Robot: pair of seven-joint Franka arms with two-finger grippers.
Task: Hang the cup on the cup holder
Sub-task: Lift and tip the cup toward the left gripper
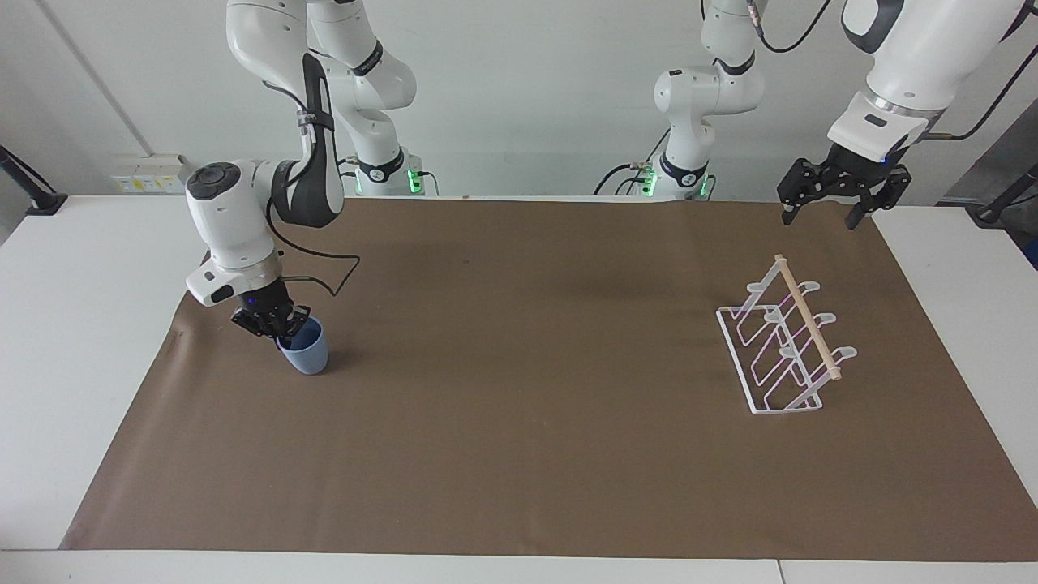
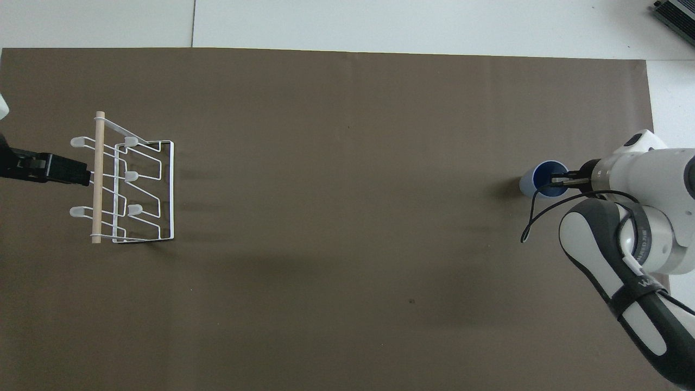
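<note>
- Cup (image 1: 305,350): light blue, tilted, rim turned up and toward the table's outer end; low over the brown mat (image 1: 519,454) at the right arm's end of the table, well apart from the cup holder (image 1: 785,349). Contact between base and mat: cannot tell.
- Right gripper (image 1: 277,328): at the cup's rim, fingers pinched together on the rim wall, one fingertip inside the mouth, as shown in the overhead view (image 2: 558,180). Firm hold on the cup.
- Cup holder: white wire frame with a wooden rod (image 1: 806,317) along the top and rounded white pegs on both sides; upright on the mat at the left arm's end of the table. All pegs bare.
- Left gripper (image 1: 820,212): up in the air, over the mat's edge just beside the cup holder, on the side toward the table's outer end. Fingers spread wide apart, nothing between them. No contact with the cup holder. Waiting.
- Black cable (image 1: 328,272): looped from the right arm's wrist, hanging above the mat near the cup.
- Cup not yet on any peg of the cup holder.
</note>
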